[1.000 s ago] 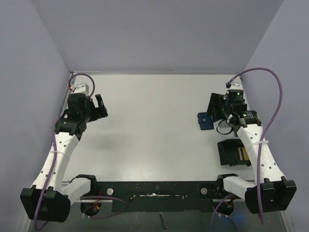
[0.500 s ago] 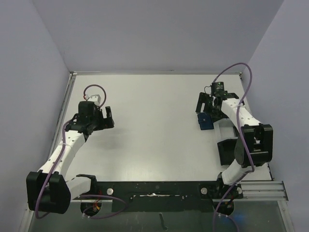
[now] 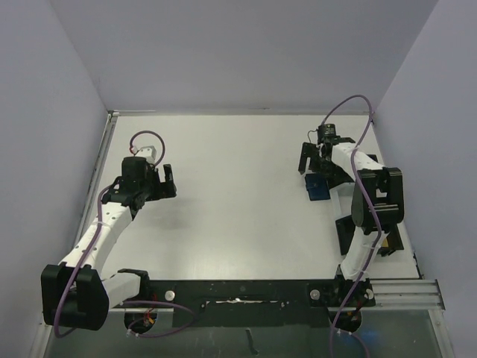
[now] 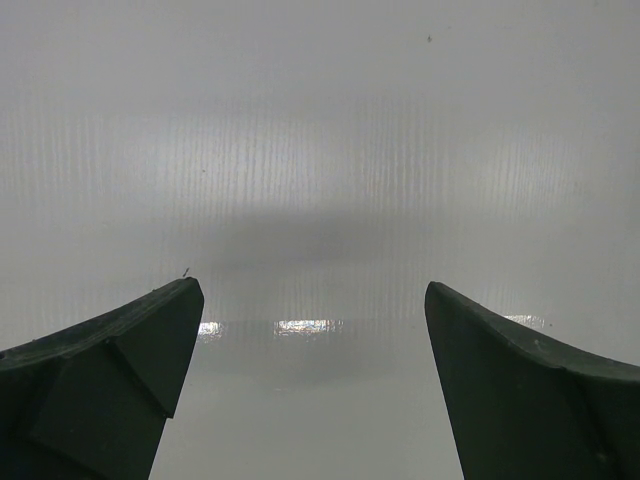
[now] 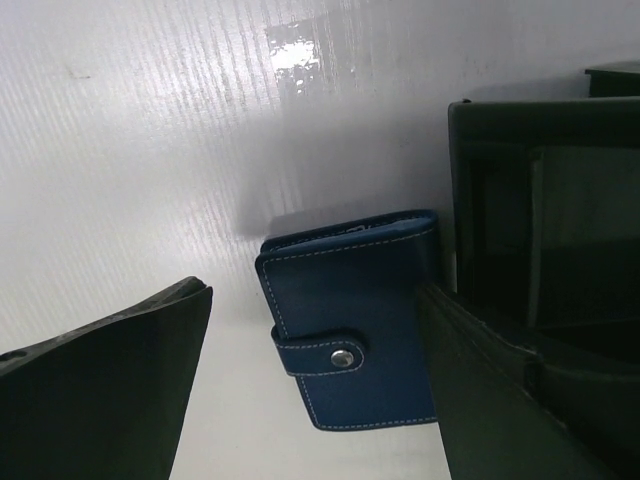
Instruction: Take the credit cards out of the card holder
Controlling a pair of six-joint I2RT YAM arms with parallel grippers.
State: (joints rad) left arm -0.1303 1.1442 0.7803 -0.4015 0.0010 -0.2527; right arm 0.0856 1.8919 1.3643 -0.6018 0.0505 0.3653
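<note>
The card holder [image 5: 355, 330], a dark blue bifold wallet, lies flat on the white table, folded shut with its snap tab fastened. It also shows in the top view [image 3: 317, 188] at the right. My right gripper [image 5: 315, 292] is open and hangs just above it, one finger on each side, not touching; in the top view the right gripper [image 3: 316, 159] sits just behind the wallet. No credit cards show; the shut wallet hides its inside. My left gripper [image 3: 162, 181] is open and empty over bare table at the left, as the left wrist view [image 4: 310, 290] shows.
A black open-top box [image 5: 540, 230] stands right beside the wallet's right edge, close to my right finger. In the top view the box [image 3: 347, 231] is partly hidden by my right arm. Walls close the table at the back and sides.
My right arm has folded back and swung its gripper over the blue wallet. My left arm dropped lower and shifted slightly right, then stayed still.
</note>
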